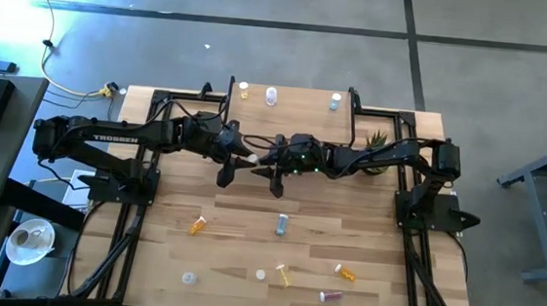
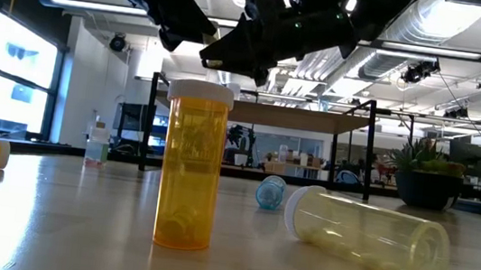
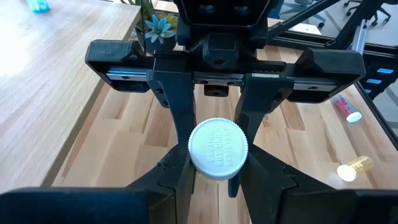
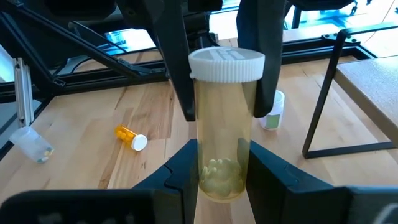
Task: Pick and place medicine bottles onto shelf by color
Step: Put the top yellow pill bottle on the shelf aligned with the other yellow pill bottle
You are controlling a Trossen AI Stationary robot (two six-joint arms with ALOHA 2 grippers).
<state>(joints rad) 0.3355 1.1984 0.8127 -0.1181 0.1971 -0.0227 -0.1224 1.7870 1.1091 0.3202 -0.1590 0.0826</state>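
Mid-frame in the high view, both arms meet over one pale yellow bottle (image 4: 222, 124). The right gripper (image 4: 221, 171) clamps its body while the left gripper (image 3: 214, 177) pinches it just below its white cap (image 3: 218, 149), seemingly a handover toward the shelf (image 1: 292, 101).

- Wood-plank table (image 1: 239, 224): medicine bottles scattered, orange (image 1: 196, 226), blue-grey (image 1: 281, 225), pinkish-red (image 1: 330, 296); potted plant (image 1: 377, 142).
- Shelf (image 1: 302, 106): three bottles along its far edge.
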